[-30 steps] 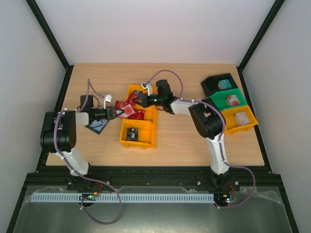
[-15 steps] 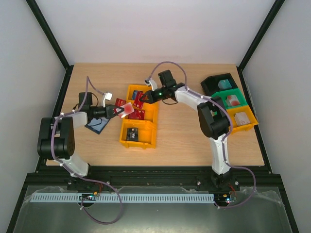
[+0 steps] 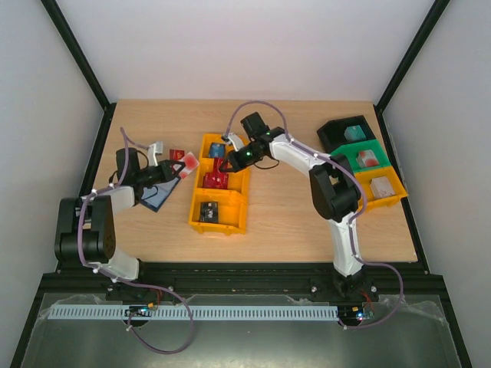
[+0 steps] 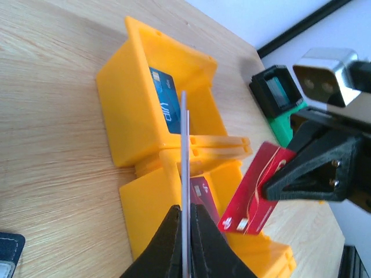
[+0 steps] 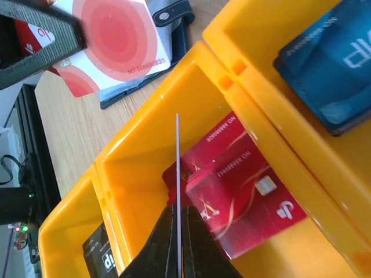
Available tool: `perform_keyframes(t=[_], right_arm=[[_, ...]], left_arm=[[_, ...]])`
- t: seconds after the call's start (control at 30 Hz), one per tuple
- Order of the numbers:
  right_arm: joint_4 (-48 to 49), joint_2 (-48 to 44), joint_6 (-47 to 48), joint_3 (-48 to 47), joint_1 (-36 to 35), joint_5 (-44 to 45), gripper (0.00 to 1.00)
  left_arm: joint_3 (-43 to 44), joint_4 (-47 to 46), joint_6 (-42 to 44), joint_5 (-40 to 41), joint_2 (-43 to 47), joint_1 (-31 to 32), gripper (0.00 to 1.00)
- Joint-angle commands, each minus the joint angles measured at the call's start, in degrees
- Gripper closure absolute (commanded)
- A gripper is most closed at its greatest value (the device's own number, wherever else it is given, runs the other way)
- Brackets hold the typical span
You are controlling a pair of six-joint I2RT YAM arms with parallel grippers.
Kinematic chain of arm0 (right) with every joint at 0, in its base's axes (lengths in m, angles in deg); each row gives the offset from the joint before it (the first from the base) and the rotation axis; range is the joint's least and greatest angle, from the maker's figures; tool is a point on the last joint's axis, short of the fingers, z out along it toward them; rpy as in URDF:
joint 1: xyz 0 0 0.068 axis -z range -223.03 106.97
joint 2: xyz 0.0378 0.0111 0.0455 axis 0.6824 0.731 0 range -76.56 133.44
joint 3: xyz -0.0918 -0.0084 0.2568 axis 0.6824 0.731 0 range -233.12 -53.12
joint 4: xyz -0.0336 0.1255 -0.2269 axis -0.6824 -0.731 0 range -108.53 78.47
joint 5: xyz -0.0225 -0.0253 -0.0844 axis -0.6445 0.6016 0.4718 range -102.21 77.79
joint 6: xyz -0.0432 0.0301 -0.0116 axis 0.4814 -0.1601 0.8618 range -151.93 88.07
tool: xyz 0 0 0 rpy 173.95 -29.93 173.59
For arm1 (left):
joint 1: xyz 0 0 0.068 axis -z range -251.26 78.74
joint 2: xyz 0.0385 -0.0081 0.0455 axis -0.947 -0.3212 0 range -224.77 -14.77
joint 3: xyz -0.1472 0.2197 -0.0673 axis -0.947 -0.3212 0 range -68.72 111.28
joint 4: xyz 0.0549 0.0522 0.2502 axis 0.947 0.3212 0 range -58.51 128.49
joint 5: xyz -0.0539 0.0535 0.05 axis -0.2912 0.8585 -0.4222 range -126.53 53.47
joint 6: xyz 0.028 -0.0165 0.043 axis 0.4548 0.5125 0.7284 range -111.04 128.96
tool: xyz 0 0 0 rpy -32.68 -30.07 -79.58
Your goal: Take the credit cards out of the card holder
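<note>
Credit cards are mostly out of the card holder, which lies on the table at centre-left of the top view with its lighter lining showing. I cannot tell whether any card remains inside it.

Findings:
- Left gripper: jaws pinched tight on a white card with red circles. The card is edge-on in the left wrist view and held between the holder and the yellow bin.
- Right gripper: jaws likewise closed on a red card, hanging over the bin's middle compartment, where other red cards already lie.
- The bin's upper compartment holds a blue card and the lower one a dark card.

Assessment: I judge the step in hand to be dropping the red card into the middle compartment. To do it well, I would lower the card's bottom edge below the rim and centre it between the dividers. I would part the jaws only then, because a high release could catch a divider and tip the card into the wrong section.

Obstructions: the two grippers are near each other at the bin's upper-left corner, so I would hold the left arm still until the right arm clears. No compartment visibly matches the white card.

A black bin, a green bin and a small yellow bin sit at the right, close together.
</note>
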Motion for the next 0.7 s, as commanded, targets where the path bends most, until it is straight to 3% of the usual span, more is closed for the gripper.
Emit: perform_keyframes(t=[0.0, 0.1, 0.2, 0.37, 0.43, 0.67], right_arm=[[-3.23, 4.07, 0.09, -4.57, -1.56, -0.19, 0.98], [-4.4, 5.73, 0.13, -6.81, -2.02, 0.3, 0.98], [-4.57, 6.85, -0.77, -8.19, -2.59, 3.04, 0.92], [-8.06, 8.02, 0.75, -12.05, -3.93, 10.21, 0.68], [-8.31, 7.54, 0.66, -13.37, -4.23, 13.15, 0.65], [-11.7, 3.32, 0.38, -16.92, -5.24, 27.26, 0.61]], left_arm=[[-2.5, -5.17, -6.57, 5.98, 2.26, 1.42, 0.98], [-3.8, -5.09, -6.85, 6.66, 3.04, 1.52, 0.98], [-4.49, -5.32, -6.58, 7.76, 3.62, 1.52, 0.98], [-4.52, -5.43, -6.08, 8.4, 3.41, 1.61, 0.98], [-4.52, -4.49, -5.38, 9.25, 3.4, 1.61, 0.98], [-4.85, -2.43, -4.59, 12.42, 3.99, 1.61, 0.98]])
